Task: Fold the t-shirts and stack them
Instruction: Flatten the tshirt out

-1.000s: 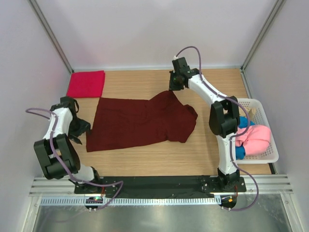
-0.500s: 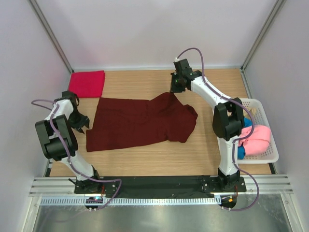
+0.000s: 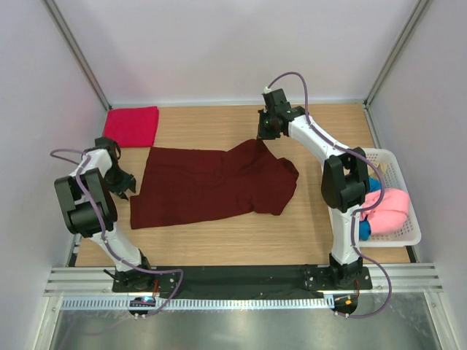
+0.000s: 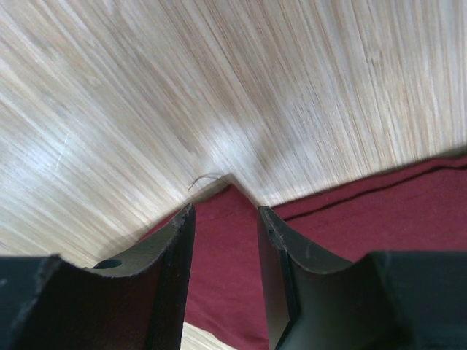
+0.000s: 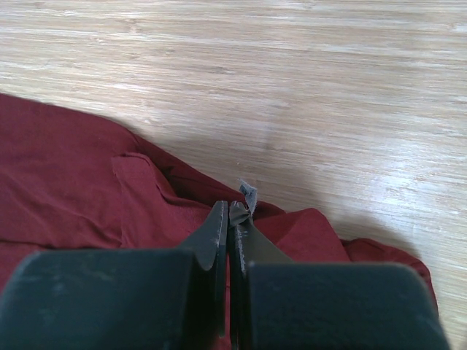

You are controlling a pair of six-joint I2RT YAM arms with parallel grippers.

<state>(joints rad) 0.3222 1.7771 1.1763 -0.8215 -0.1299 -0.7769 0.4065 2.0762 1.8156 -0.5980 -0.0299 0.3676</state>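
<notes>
Where R gripper [image 5: 228, 209] pinches maroon shirt [image 5: 66, 182], pinched edge hidden.

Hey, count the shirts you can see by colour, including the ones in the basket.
maroon shirt: 1
red shirt: 1
pink shirt: 1
blue shirt: 1, partly hidden
yellow shirt: 1, partly hidden
Total: 5

spread shirt [image 3: 211, 186] centre of table [image 3: 219, 248]; folded shirt [image 3: 131, 125] behind it, far left; basket [image 3: 408, 237] with bundled shirts [image 3: 383, 208] at right edge.
</notes>
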